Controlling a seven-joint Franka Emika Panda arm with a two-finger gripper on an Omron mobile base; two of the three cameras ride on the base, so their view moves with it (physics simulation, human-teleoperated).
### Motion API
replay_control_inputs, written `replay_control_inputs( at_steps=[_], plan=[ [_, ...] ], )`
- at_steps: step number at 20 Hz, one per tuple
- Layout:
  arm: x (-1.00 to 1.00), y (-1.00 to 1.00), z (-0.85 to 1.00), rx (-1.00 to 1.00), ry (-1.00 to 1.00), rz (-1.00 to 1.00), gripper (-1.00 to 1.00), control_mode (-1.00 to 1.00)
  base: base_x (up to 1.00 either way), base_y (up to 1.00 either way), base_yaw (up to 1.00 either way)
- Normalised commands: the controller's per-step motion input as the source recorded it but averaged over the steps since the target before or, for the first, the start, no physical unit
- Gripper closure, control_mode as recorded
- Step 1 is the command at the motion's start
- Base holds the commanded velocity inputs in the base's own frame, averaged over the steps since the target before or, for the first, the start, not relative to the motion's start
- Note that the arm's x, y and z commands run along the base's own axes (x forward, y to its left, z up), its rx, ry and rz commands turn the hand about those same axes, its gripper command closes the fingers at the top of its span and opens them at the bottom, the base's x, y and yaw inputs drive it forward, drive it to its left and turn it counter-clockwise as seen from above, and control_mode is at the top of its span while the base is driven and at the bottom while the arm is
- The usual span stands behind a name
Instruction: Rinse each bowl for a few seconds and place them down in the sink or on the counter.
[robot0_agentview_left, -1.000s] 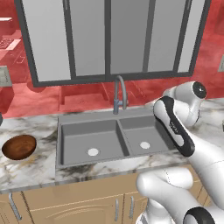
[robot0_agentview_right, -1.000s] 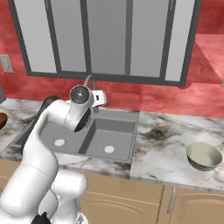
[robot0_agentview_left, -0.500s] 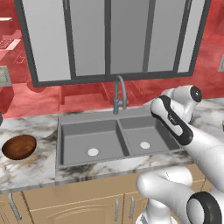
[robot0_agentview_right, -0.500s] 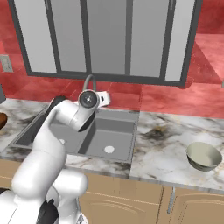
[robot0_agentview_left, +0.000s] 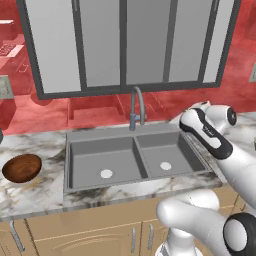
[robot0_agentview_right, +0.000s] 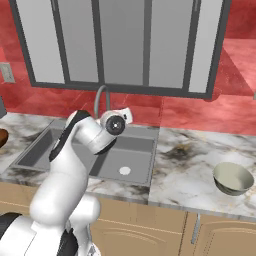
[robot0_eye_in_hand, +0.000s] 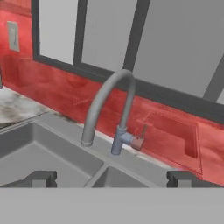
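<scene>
A: What changed?
B: The arm has swung further right over the sink (robot0_agentview_left: 135, 160), and the gripper (robot0_eye_in_hand: 111, 177) now looks straight at the faucet (robot0_eye_in_hand: 109, 109) and its handle (robot0_eye_in_hand: 139, 141), just ahead of the fingertips (robot0_eye_in_hand: 41, 177).
A: Jaws?
B: Spread wide, nothing between them.
A: Bowls?
B: Brown bowl (robot0_agentview_left: 21, 167) is on the counter (robot0_agentview_left: 45, 187), well off to the gripper's left. Pale bowl (robot0_agentview_right: 233, 178) is on the counter far to its right. Neither touched, both basins bare.
A: So for the task?
B: Looks like it's lining up on the faucet handle first, water before bowls. Rinsing not yet begun.
A: Versus the earlier frame?
B: Elbow higher, wrist shifted right. Bowls and base same.
</scene>
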Motion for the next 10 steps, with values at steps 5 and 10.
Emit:
replay_control_inputs(
  at_steps=[5,10],
  plan=[
    [0.2,-0.09,-0.06,0.02,-0.07,0.07,-1.0,-1.0,0.0,0.0,0.0],
    [0.21,-0.04,-0.07,0.01,-0.04,0.05,-1.0,-1.0,0.0,0.0,0.0]
  ],
)
